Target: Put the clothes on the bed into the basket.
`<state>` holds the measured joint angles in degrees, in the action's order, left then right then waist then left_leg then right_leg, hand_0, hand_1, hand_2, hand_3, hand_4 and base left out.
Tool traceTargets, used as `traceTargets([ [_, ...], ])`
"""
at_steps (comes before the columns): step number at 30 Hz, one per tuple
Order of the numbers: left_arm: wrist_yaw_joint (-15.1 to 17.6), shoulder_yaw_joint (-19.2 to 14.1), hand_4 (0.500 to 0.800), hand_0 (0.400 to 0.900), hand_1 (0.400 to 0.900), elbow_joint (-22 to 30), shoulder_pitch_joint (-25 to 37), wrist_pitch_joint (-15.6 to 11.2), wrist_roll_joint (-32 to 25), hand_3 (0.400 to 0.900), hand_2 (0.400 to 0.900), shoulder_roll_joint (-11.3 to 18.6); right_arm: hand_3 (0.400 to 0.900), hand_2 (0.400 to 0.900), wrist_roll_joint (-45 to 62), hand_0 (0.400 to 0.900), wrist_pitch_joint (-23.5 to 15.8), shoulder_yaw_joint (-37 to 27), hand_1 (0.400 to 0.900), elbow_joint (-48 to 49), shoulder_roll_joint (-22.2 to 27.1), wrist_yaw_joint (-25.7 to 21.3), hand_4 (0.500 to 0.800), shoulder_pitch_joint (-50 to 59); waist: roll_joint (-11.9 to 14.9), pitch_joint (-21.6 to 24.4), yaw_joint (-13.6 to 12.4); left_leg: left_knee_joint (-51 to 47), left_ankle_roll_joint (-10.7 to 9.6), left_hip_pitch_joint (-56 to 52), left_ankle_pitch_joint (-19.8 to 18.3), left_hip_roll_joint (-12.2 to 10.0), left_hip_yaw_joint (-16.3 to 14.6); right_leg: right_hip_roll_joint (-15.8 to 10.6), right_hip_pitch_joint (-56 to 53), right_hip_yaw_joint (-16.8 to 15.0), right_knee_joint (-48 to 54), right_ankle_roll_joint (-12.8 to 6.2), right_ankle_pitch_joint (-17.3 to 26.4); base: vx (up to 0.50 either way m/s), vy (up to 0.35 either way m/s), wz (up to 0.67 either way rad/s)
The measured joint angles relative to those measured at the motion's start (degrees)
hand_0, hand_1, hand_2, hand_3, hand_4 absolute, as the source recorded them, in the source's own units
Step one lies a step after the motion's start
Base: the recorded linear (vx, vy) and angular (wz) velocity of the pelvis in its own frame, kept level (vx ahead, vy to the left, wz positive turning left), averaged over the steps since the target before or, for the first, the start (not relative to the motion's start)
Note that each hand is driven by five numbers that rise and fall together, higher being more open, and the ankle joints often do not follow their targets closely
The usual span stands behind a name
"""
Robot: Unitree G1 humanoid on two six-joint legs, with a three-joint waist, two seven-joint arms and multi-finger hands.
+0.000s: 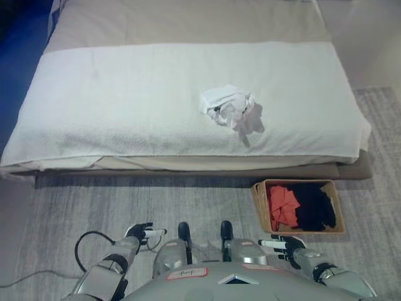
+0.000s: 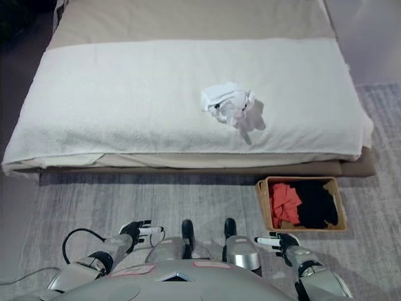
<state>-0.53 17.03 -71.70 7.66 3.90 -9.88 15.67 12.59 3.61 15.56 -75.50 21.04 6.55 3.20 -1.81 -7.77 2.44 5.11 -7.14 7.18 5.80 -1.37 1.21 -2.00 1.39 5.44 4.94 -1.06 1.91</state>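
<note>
Left eye view looks down over the bed (image 1: 125, 100), which fills the upper part of the scene under a white cover. One crumpled bundle of white clothes (image 1: 229, 106) lies on that cover, a little toward 4 o'clock from the middle of the bed and well back from its near edge — nothing touches it.

On the grey rug (image 1: 156, 207), at about 4 o'clock from the bundle and just beside the bed's near edge, stands the basket (image 1: 261, 210). Inside it a red garment (image 1: 283, 205) lies on the side nearer 9 o'clock and a black garment (image 1: 316, 207) on the side nearer 3 o'clock, the two touching.

My left hand (image 1: 141, 234) hangs low at 7 o'clock over the rug, fingers relaxed and spread, holding nothing. My right hand (image 1: 285, 246) hangs at 5 o'clock, just near the basket's closest wall but apart from it — its fingers are loose and straight too, empty.
</note>
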Motion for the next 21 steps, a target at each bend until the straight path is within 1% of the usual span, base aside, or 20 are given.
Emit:
traceTargets([
  [1,-0.11,0.0,0.8,0.9,0.9,-0.02,0.56,-0.03,-0.02,0.9,0.9,-0.03,0.9,0.9,0.0,0.9,-0.05,0.0,0.9,0.03,0.39,0.03,0.8,0.51,-0.43,-0.46,-0.11,1.51,-0.85,1.03,0.56,0.11,0.77,0.17,-0.03,-0.15,0.12,0.32,-0.2,0.04,-0.126,0.24],
  [2,-0.08,-0.01,0.8,0.9,0.9,0.01,0.97,-0.03,-0.04,0.9,0.9,-0.03,0.9,0.9,0.01,0.9,-0.04,0.02,0.9,0.06,0.69,0.03,0.8,0.56,-0.3,-0.78,0.2,2.04,-1.44,1.75,1.22,0.14,1.18,-0.32,0.08,-0.12,0.17,0.64,-0.28,0.06,-0.058,0.17],
  [3,-0.11,-0.03,0.8,0.9,0.9,0.05,0.97,-0.06,-0.05,0.9,0.9,-0.02,0.9,0.9,0.01,0.9,-0.01,0.04,0.9,0.12,1.01,-0.02,0.8,0.82,-0.13,-1.0,0.1,1.89,-1.51,1.94,1.74,0.27,1.33,-0.37,0.17,0.09,0.18,1.21,-0.34,0.05,-0.032,0.12],
  [4,-0.2,0.0,0.8,0.9,0.9,-0.1,0.8,-0.01,-0.05,0.9,0.9,-0.11,0.9,0.9,0.04,0.9,-0.13,0.04,0.9,0.21,1.35,-0.05,0.8,1.12,-0.3,-0.96,0.21,1.57,-1.21,2.3,1.9,0.02,1.53,-0.37,0.09,0.09,0.0,2.58,-0.63,0.08,-0.036,0.03],
  [5,-0.23,0.0,0.8,0.9,0.9,-0.41,0.89,0.01,-0.05,0.9,0.9,-0.29,0.9,0.9,0.05,0.9,-0.12,0.04,0.9,0.2,1.68,-0.15,0.8,1.23,-0.34,-0.95,0.37,1.61,-1.04,2.67,1.91,0.07,1.31,-0.3,0.17,0.19,0.11,3.45,-0.95,0.08,-0.029,-0.08],
  [6,-0.24,-0.01,0.8,0.9,0.9,-0.5,0.75,0.08,-0.05,0.9,0.9,-0.44,0.9,0.9,0.06,0.9,-0.11,0.24,0.9,0.21,2.03,-0.25,0.8,1.36,-0.35,-0.94,0.32,1.17,-0.48,2.91,1.39,0.01,1.36,-0.35,0.17,0.16,0.0,3.85,-1.04,0.1,-0.033,-0.14],
  [7,-0.28,0.02,0.8,0.9,0.9,-0.55,0.71,0.12,-0.05,0.9,0.9,-0.57,0.9,0.9,0.06,0.9,-0.15,0.55,0.9,0.25,2.32,-0.28,0.8,1.5,-0.39,-0.96,0.32,-0.06,-0.33,2.97,1.42,0.01,1.5,-0.27,0.18,0.23,0.01,4.18,-1.18,0.09,-0.011,-0.16],
  [11,-0.28,0.03,0.8,0.9,0.9,-0.6,0.23,0.41,-0.05,0.9,0.9,-1.04,0.9,0.9,0.05,0.9,-0.09,1.15,0.9,0.3,2.84,-0.49,0.8,1.93,-0.7,-1.42,0.26,-6.58,0.07,3.42,1.71,-0.69,1.88,0.34,-0.52,-0.13,0.21,4.18,-1.21,0.14,0.03,-0.26],
  [12,-0.29,0.03,0.8,0.9,0.9,-0.57,0.07,0.43,-0.06,0.9,0.9,-1.21,0.9,0.9,0.05,0.9,-0.08,1.15,0.9,0.22,2.99,-0.6,0.8,1.79,-1.39,-1.5,0.16,-7.93,0.27,3.06,1.86,-0.8,1.92,0.63,-1.0,-0.58,0.17,3.96,-1.33,0.15,0.065,-0.25],
  [13,-0.27,0.03,0.8,0.9,0.9,-0.5,-0.38,0.42,-0.06,0.9,0.9,-1.54,0.9,0.9,0.03,0.9,-0.12,1.15,0.9,0.23,3.37,-0.63,0.8,1.63,-2.24,-1.48,0.07,-8.69,0.29,2.81,1.85,-1.37,1.9,1.29,-1.44,-1.22,0.27,3.48,-1.63,0.15,0.095,-0.21],
  [14,-0.26,0.03,0.8,0.9,0.9,-0.43,-1.02,0.42,-0.07,0.9,0.9,-2.05,0.9,0.9,0.03,0.9,-0.14,1.26,0.9,0.17,4.13,-0.67,0.8,1.48,-4.29,-1.21,-0.09,-8.96,1.41,1.91,2.49,-2.79,1.93,2.89,-1.84,-2.03,0.25,2.78,-1.93,0.16,0.12,-0.25],
  [15,-0.11,0.03,0.8,0.9,0.9,-0.43,-1.07,0.44,-0.06,0.9,0.9,-1.95,0.9,0.9,0.05,0.9,-0.22,1.51,0.9,0.12,3.56,-1.12,0.8,1.42,-3.86,-1.4,-0.27,-9.83,3.02,0.63,3.25,-2.36,1.26,2.34,-2.43,-2.86,0.24,2.51,-2.04,0.16,0.142,-0.31],
  [16,-0.16,0.02,0.8,0.9,0.9,-0.16,-1.34,0.37,-0.06,0.9,0.9,-1.74,0.9,0.9,0.03,0.9,-0.31,2.07,0.9,0.18,3.35,-0.75,0.8,1.22,-3.48,-1.41,-0.22,-9.78,3.2,0.38,3.34,-1.71,1.05,2.14,-2.48,-3.47,0.16,1.74,-1.87,0.19,0.177,-0.43],
  [18,-0.08,-0.01,0.8,0.9,0.9,0.2,-0.48,0.17,-0.06,0.9,0.9,-1.28,0.9,0.9,0.03,0.9,-0.06,2.08,0.9,0.1,2.62,-0.47,0.8,1.27,-2.19,-1.67,-0.76,-9.76,4.44,-0.39,2.8,-0.18,-0.03,0.03,-2.86,-4.27,0.05,0.27,-1.98,0.2,0.216,-0.45],
  [19,-0.09,-0.03,0.8,0.9,0.9,0.23,-0.34,0.1,-0.08,0.9,0.9,-1.14,0.9,0.9,0.03,0.9,-0.19,2.08,0.9,0.11,2.42,-0.23,0.8,1.37,-1.91,-1.61,-1.3,-9.76,4.9,-0.72,2.57,0.1,-0.9,-0.25,-2.88,-5.3,-0.03,-0.1,-2.04,0.2,0.258,-0.47],
  [21,-0.04,-0.26,0.8,0.9,0.9,0.18,-0.25,-0.02,-0.1,0.9,0.9,-0.53,0.9,0.9,0.03,0.9,-0.37,2.03,0.9,0.11,1.7,0.12,0.8,2.05,-1.06,-1.56,-1.2,-9.43,5.88,-1.24,1.92,0.74,-2.09,-1.2,-2.98,-6.2,-0.2,-0.79,-2.27,0.19,0.302,-0.49],
])
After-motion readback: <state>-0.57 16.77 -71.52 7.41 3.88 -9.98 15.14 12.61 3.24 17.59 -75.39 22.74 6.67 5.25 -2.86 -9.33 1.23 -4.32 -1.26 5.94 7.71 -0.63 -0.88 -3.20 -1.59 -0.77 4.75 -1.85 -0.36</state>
